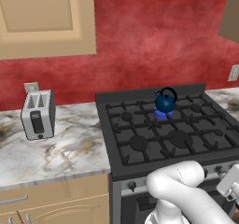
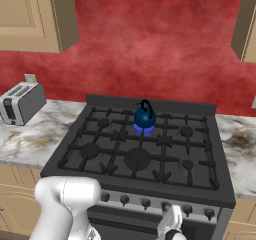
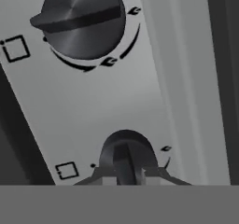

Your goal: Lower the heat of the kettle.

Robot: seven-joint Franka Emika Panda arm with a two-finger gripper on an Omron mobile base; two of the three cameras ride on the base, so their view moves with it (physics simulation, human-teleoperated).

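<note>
I count one kettle point(image 1: 165, 101), one toaster point(image 1: 38, 114) on the tabletop point(image 1: 70, 148), one stove point(image 2: 150, 149) with six burners, six knobs along its front in the right base view, and two knobs in the hand view.

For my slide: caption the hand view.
Fingers shut on a dark round stove knob below another knob.

Tight at the knobs, open above the grates

We see the kettle point(image 2: 145, 116) alone on the stove point(image 2: 150, 181); the toaster point(image 1: 38, 114) stands well apart on the counter point(image 1: 70, 148).
</note>
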